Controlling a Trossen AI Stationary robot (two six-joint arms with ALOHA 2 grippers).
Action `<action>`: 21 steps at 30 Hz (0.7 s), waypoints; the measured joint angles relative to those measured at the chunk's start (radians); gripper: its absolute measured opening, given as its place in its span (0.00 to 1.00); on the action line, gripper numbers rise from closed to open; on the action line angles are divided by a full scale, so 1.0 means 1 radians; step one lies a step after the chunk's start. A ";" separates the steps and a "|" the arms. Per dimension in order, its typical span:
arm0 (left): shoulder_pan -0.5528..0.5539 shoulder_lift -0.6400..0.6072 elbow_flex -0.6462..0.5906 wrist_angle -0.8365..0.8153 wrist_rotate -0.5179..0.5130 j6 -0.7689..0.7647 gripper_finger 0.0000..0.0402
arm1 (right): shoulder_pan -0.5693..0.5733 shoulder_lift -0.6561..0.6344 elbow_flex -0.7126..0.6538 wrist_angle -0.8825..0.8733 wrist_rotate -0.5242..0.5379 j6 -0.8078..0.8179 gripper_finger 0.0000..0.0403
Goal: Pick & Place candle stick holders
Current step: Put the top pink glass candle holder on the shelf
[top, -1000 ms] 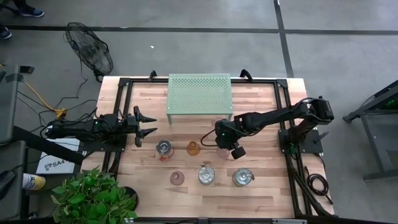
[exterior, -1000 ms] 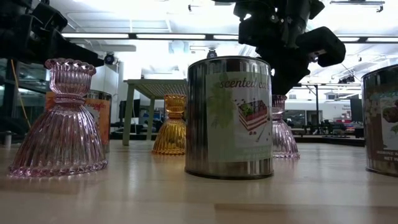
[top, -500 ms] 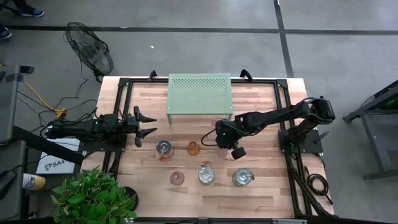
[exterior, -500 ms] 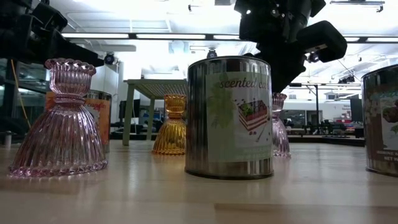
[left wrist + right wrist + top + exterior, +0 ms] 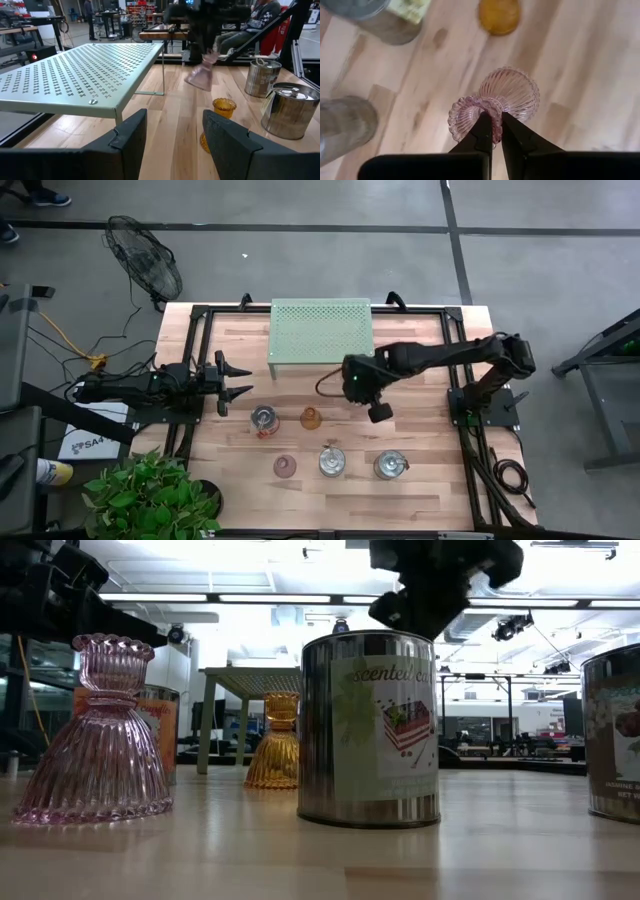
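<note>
Right gripper (image 5: 492, 131): over the table's middle, just in front of the shelf in the high view; fingers pinched shut on the rim of a pink holder (image 5: 510, 95).
Held pink holder: off the table, hanging from the fingers with its wide ribbed base pointing down toward the wood; in the left wrist view it shows tilted in the air (image 5: 200, 77) beside the shelf's front corner.
Left gripper (image 5: 236, 380): at the table's left edge, well above the wood, fingers partly open with nothing between them; the arm waits there.
Amber holder (image 5: 311, 418): upright on the table, in front of the shelf and between the left-hand tin and the right gripper; also seen in the low view (image 5: 273, 745).
Second pink holder (image 5: 285, 466): upright in the front row, left of the two front tins; large at the left of the low view (image 5: 98, 735).
Tins: three silvery ones with printed labels; one (image 5: 264, 420) just left of the amber holder, two in the front row (image 5: 332, 461) and (image 5: 389, 466).
Shelf (image 5: 321, 330): green, perforated, on thin legs at the back middle of the table; nothing on top.
Table (image 5: 424, 314): light wood planks inside a black frame.
Surroundings: a floor fan (image 5: 145, 268) beyond the back left corner, a green plant (image 5: 150, 498) at the front left corner.
</note>
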 joint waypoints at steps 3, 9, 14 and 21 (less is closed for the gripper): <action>0.000 0.000 0.000 0.000 0.000 0.000 0.47 | -0.028 0.000 0.065 -0.052 0.015 -0.015 0.03; 0.000 0.000 0.000 0.000 0.000 0.000 0.47 | -0.097 -0.001 0.248 -0.116 0.012 -0.011 0.03; 0.000 0.000 0.000 0.000 0.000 0.000 0.47 | -0.157 0.000 0.411 -0.127 -0.020 -0.009 0.03; 0.000 0.000 0.000 0.000 0.000 0.000 0.47 | -0.264 0.080 0.642 -0.133 -0.101 0.016 0.02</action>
